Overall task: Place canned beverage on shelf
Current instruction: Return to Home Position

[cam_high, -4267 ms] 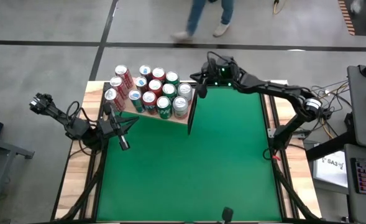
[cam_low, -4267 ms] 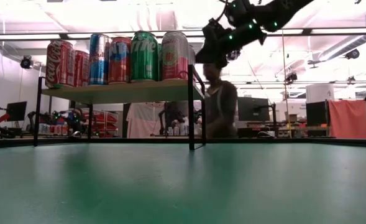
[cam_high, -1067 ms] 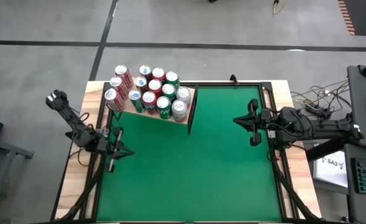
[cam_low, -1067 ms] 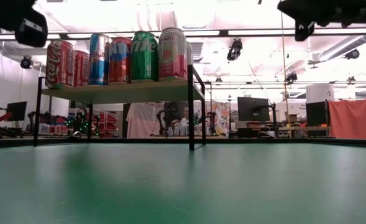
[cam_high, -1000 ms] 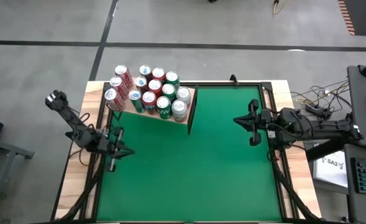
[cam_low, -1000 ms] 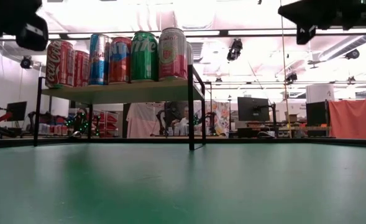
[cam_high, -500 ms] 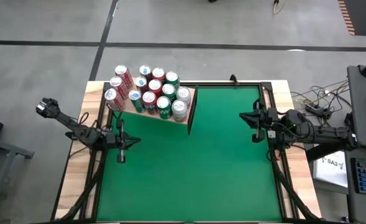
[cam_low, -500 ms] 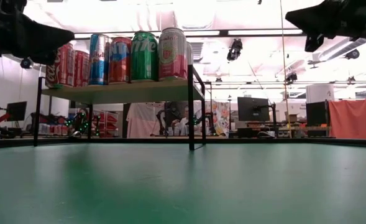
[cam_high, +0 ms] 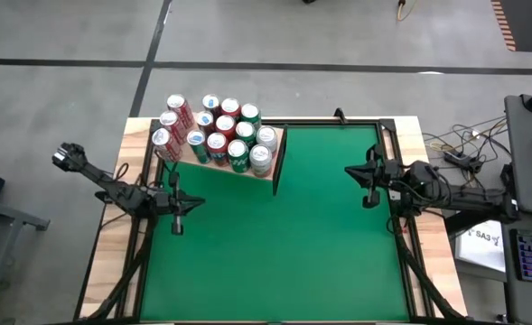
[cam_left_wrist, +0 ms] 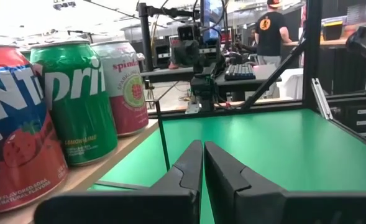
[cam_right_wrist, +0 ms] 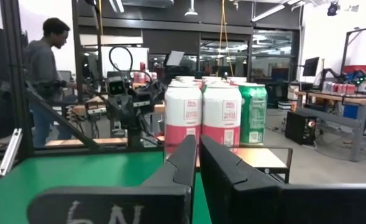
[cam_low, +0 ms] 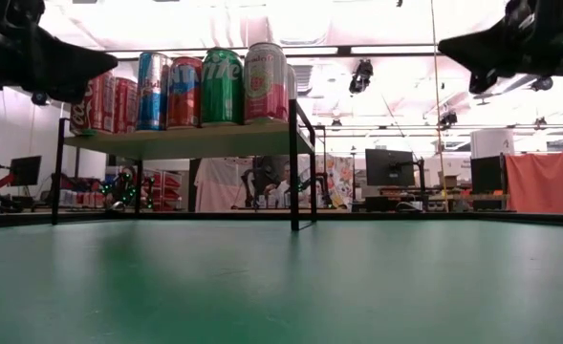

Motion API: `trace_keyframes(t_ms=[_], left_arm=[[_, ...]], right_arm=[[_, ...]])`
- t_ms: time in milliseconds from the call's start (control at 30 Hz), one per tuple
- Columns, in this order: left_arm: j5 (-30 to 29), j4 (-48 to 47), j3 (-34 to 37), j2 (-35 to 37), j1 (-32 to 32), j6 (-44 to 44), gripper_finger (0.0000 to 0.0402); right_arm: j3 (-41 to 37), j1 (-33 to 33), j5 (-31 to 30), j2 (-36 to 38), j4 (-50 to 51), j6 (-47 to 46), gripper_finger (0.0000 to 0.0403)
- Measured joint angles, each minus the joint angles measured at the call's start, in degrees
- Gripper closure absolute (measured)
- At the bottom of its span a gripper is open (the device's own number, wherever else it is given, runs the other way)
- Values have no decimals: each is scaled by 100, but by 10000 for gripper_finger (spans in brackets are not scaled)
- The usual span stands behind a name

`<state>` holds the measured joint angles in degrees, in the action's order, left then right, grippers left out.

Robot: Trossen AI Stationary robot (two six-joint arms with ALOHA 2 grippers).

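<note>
cans (cam_high: 222, 135) on shelf (cam_low: 185, 141), near left end effector (cam_left_wrist: 202, 144)

We see a green felt-topped table (cam_high: 284, 244). On it, at the far left corner and turned at an angle to the edges, stands the shelf (cam_low: 185, 141), a pale wood-grain board raised on thin dark legs, with a dark end panel (cam_high: 278, 167). Upright soda cans (cam_high: 216, 134) crowd the board in rows. In the front row a green Sprite can (cam_low: 222, 88) stands just beside a pink-and-white can (cam_low: 267, 83), which is next to the end panel.
</note>
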<state>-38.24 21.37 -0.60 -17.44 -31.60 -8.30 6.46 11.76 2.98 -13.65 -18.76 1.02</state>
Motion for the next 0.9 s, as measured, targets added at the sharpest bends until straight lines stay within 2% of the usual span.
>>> trace_keyframes(t_ms=[333, 533, 733, 900], left_arm=[[-26, -90, 4, 636, 5, -424, 402], [-28, -671, 4, 1190, 37, -435, 402], [-25, -1681, 6, 1748, 37, -105, 402], [-20, -1690, 6, 1692, 48, -62, 402]], right_arm=[[-538, 204, 22, 882, 39, -13, 390], [-575, 255, 57, 1357, 720, -30, 390], [-577, 255, 97, 1265, 1268, 247, 390], [-577, 255, 289, 1242, 1517, 366, 390]])
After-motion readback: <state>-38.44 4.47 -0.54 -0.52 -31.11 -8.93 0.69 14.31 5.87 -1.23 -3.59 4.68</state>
